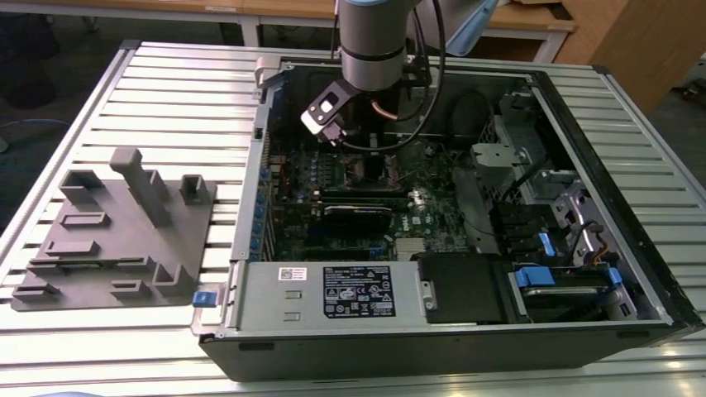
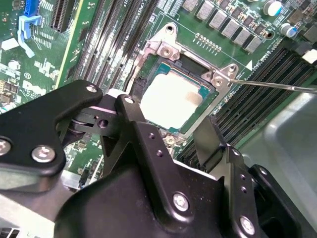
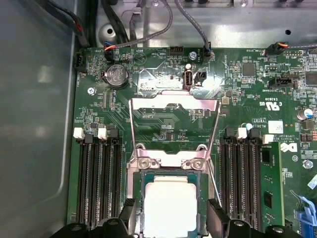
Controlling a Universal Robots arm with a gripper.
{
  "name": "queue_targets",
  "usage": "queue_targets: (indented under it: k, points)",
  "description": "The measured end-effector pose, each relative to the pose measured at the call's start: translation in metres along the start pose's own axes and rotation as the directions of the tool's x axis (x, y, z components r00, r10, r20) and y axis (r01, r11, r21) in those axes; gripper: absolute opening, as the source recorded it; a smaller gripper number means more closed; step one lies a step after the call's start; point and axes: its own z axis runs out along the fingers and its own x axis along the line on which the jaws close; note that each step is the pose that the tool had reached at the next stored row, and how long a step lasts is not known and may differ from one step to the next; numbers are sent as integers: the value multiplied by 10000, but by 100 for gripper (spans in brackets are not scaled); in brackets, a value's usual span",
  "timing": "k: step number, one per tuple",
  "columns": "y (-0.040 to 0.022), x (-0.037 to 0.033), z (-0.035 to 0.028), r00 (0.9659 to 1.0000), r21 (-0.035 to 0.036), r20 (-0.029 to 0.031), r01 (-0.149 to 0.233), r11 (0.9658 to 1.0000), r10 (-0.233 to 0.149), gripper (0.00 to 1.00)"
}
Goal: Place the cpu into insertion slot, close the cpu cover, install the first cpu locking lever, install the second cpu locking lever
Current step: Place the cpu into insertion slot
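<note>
Silvery-tan square cpu (image 2: pixel 171 96) in black silver-rimmed insertion slot (image 3: pixel 136 198) | black claw (image 3: pixel 172 207) released astride cpu | we must keep chip level, unnudged.

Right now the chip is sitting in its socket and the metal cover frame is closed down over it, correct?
Not quite. The cpu does sit in the insertion slot, but the cpu cover is open, tipped back away from the chip, as the first wrist view shows.
</note>
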Motion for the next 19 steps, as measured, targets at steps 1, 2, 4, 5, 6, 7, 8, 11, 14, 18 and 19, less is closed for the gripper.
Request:
queue_targets:
  k: [1, 2, 4, 5, 6, 7, 8, 11, 14, 18, 19]
  points:
    - [0, 0, 0, 10000, 0, 0, 0, 10000, 0, 67]
    - [0, 0, -1, 10000, 1, 1, 0, 10000, 0, 67]
    - [0, 0, -1, 10000, 1, 2, 1, 10000, -1, 67]
    - [0, 0, -1, 10000, 1, 2, 0, 10000, 0, 65]
    - [0, 0, -2, 10000, 1, 2, 0, 10000, 0, 65]
    - [0, 0, -2, 10000, 1, 2, 0, 10000, 0, 59]
    - [0, 0, -2, 10000, 1, 2, 0, 10000, 0, 53]
    - [0, 0, -2, 10000, 1, 2, 1, 10000, -1, 47]
    - [0, 0, -3, 10000, 1, 2, 1, 10000, -1, 29]
    - [0, 0, -3, 10000, 1, 2, 0, 10000, 0, 18]
    - [0, 0, -3, 10000, 2, 2, 1, 10000, -1, 12]
